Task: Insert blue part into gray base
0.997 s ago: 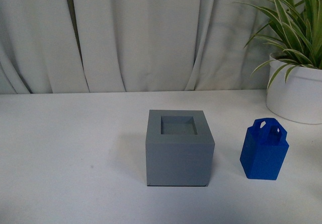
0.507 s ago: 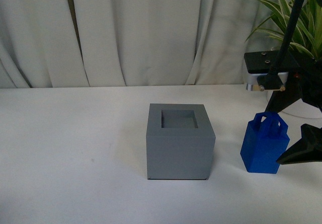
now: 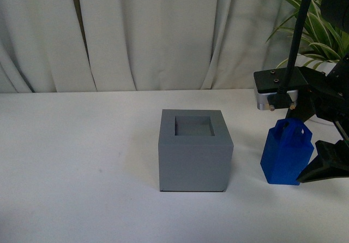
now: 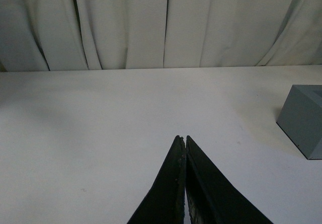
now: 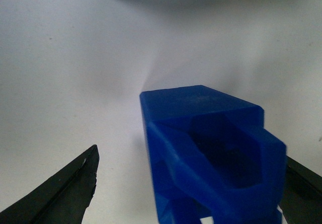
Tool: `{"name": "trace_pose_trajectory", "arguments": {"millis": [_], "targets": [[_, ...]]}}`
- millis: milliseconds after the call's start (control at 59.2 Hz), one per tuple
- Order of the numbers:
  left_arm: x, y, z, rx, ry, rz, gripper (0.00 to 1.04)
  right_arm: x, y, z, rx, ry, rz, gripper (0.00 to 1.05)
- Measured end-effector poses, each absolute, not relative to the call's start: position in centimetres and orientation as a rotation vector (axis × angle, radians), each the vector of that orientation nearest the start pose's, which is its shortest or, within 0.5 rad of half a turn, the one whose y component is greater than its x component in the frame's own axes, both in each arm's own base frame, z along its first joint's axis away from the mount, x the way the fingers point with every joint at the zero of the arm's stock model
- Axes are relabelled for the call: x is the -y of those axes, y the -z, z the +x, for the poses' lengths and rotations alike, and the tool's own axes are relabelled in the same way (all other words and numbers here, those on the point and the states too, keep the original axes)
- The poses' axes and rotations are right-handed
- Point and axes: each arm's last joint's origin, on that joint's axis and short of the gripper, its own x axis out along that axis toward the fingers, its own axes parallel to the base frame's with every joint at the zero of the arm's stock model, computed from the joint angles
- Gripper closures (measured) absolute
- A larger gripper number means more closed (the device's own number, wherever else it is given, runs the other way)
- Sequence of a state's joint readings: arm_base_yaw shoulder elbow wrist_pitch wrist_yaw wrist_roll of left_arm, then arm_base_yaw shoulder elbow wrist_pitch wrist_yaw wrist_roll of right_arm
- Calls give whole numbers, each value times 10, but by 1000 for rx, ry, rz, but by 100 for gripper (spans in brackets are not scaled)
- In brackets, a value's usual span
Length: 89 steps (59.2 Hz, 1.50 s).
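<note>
**Blue part** (image 3: pixel 287 153): upright on the table (image 3: pixel 82 161), loop handle on top. Set to the right of the gray base (image 3: pixel 194 150), near it but apart, with bare tabletop between. Not in the recess.

**Right claw** (image 5: pixel 191 158): spread wide, holding nothing. Placed astride the blue part, one finger (image 5: pixel 65 194) on each side. In the right wrist view, a clear gap of table between that finger and the block; opposite finger close against the far side, contact not discernible. In the front view, near finger low beside the block's right flank; wrist mount just above and behind the handle.

**Gray base**: on the table near centre, square recess in the top face open and empty.

**Left claw** (image 4: pixel 182 141): fingers pressed together, nothing between them, over bare table, well away from the base corner seen at the edge of its view.

**Background**: pale curtain (image 3: pixel 136 35); plant (image 3: pixel 322 30) behind the right arm.

**Change since earlier frames**: a second ago, no arm in the front view. Half a second ago, right claw further right and a little higher. Now shifted left and lower, closer around the block. Blue part and gray base in the same places as before.
</note>
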<state>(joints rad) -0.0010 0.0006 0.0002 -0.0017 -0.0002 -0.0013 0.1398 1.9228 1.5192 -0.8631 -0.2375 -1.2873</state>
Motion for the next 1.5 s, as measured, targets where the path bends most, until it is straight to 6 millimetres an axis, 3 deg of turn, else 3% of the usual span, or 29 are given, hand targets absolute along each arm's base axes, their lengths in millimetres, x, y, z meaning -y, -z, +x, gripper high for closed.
{"name": "trace_pose_trajectory", "arguments": {"millis": [287,524,1014,1284,1503], "targets": [[0,-163,98,-2,1,-1,101,-61,-214,388,-888,-1082,-1040,57],[0,-163,98,-2,1,-1,101,-61,-218,388,-883,-1096,-1030,58],[0,-163,98,-2,1,-1,101,-74,-295,393,-727,-1159,-956,58],[0,-163,98,-2,1,-1,101,-108,-318,390,-667,-1211,-964,58],[0,-163,98,-2,1,-1,101,-142,-316,393,-680,-1266,-981,58]]}}
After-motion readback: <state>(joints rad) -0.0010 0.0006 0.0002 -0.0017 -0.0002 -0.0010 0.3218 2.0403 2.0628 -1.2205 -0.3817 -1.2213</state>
